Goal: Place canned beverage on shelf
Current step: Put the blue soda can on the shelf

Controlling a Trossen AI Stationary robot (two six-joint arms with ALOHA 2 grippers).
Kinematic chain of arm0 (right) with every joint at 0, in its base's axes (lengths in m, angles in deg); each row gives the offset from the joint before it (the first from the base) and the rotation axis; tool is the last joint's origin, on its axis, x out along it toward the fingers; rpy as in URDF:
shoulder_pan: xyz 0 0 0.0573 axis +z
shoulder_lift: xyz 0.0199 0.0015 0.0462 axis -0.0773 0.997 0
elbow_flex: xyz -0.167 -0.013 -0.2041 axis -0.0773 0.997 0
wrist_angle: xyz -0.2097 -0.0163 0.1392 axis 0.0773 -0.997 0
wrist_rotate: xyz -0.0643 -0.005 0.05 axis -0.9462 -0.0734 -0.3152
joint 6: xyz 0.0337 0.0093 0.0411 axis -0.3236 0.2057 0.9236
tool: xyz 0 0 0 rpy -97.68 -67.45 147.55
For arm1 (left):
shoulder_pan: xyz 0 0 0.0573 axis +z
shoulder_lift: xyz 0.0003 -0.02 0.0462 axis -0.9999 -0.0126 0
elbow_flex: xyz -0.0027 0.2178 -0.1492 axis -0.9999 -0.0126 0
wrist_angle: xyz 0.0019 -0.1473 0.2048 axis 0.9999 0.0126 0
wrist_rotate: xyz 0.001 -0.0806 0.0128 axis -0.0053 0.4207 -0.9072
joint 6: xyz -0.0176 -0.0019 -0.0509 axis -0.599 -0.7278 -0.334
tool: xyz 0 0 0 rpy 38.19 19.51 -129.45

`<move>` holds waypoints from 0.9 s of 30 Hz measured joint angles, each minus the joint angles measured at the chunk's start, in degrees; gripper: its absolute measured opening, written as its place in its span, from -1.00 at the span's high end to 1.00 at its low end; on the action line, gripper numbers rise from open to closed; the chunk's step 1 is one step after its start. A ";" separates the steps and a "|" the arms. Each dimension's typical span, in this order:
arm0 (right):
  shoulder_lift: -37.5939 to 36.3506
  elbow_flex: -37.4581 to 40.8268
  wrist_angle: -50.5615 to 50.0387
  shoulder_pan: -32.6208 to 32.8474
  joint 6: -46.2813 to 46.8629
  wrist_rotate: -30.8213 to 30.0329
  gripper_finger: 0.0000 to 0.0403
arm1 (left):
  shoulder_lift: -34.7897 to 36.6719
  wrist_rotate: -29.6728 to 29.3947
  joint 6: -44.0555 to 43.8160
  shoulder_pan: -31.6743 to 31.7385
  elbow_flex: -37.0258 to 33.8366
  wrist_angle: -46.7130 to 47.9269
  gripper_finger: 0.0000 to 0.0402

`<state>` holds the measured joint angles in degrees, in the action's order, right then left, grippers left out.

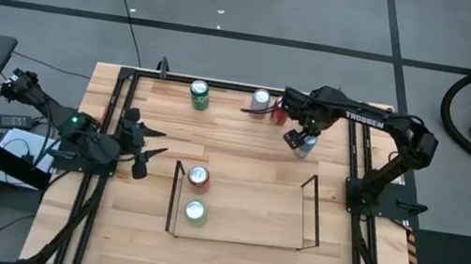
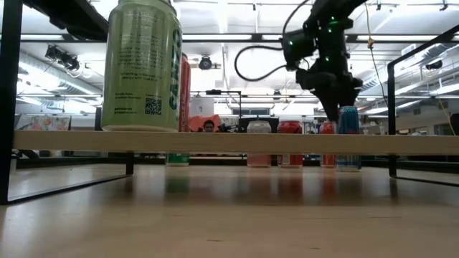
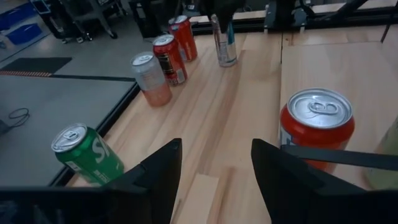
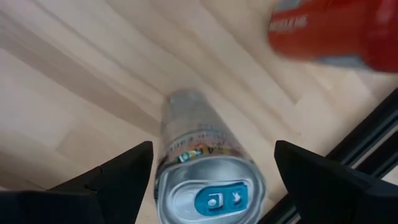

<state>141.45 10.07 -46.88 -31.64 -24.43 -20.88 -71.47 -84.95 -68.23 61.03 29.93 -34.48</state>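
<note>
The jaws of the right gripper (image 4: 208, 165) stand apart on either side of a slim blue-tabbed can (image 4: 208, 177) upright on the table (image 1: 250, 158), not clamped. The high view shows the shelf (image 1: 310, 210) well apart from it, holding a red can (image 1: 199, 177) and a pale green can (image 1: 195, 211). The left gripper (image 1: 149, 153) waits at the table's left edge, jaws half open.
</note>
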 joint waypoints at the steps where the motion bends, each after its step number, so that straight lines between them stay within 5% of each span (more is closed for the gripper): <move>1: 0.00 0.66 0.17 0.00 0.41 0.04 -0.72 | 0.02 -0.03 -0.01 0.00 0.00 -0.19 -0.01; 13: -0.02 8.72 8.74 -1.49 0.25 2.75 -0.69 | 0.00 0.22 -2.62 0.00 0.00 -1.14 -0.01; 22: -0.09 10.13 11.07 -2.40 -1.47 4.57 -0.21 | 0.00 0.69 -3.16 0.00 0.00 -5.87 -0.01; 27: 0.02 8.82 10.37 -0.90 -5.51 5.30 -0.21 | 0.00 0.71 -3.09 0.00 0.02 -7.51 -0.01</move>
<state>141.47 18.89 -36.51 -32.54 -29.94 -15.58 -71.47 -84.24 -71.32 61.03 29.95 -42.00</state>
